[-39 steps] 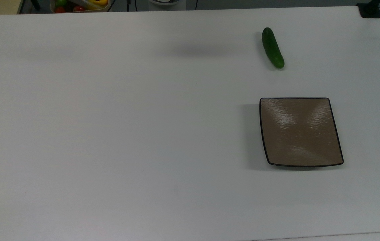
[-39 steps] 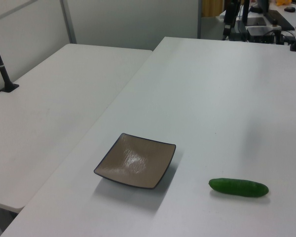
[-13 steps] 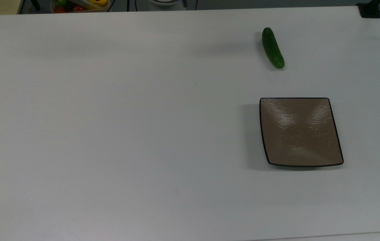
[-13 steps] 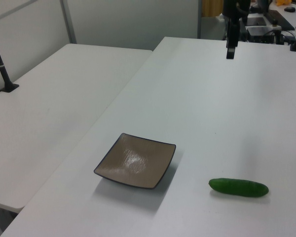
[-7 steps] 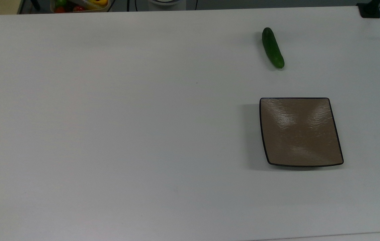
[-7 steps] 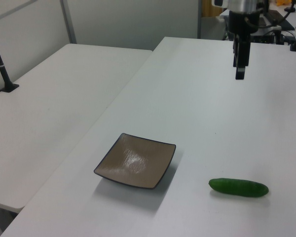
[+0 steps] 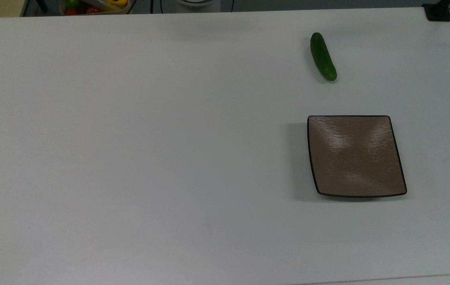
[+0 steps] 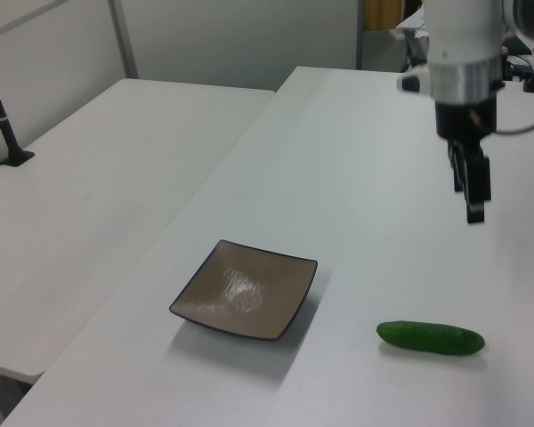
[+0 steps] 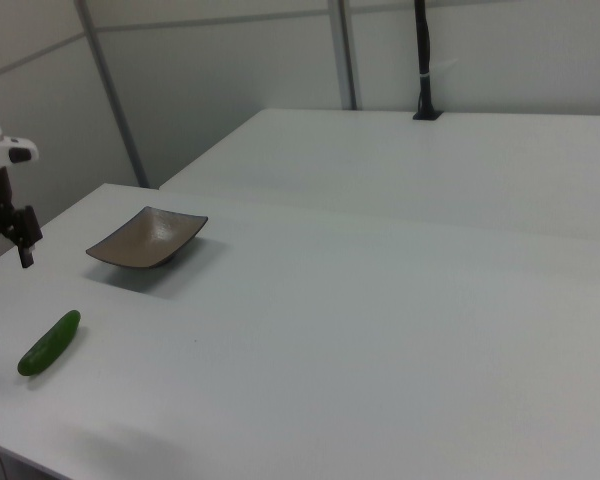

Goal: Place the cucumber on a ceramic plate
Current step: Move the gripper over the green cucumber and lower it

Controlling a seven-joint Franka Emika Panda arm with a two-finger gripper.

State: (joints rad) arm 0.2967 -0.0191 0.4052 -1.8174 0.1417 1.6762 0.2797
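On the white table (image 7: 130,158), you have the cucumber (image 7: 323,56) lying flat near the far edge in the top view, well apart from the square brown plate (image 7: 355,156), which sits bare toward the top view's right. In the left view your gripper (image 8: 473,191) hangs above the table, up and a little to the right of the cucumber (image 8: 431,338), touching nothing. The gripper is fully open; it holds nothing, and it also shows at the right view's left edge (image 9: 20,240), above the cucumber (image 9: 50,343).
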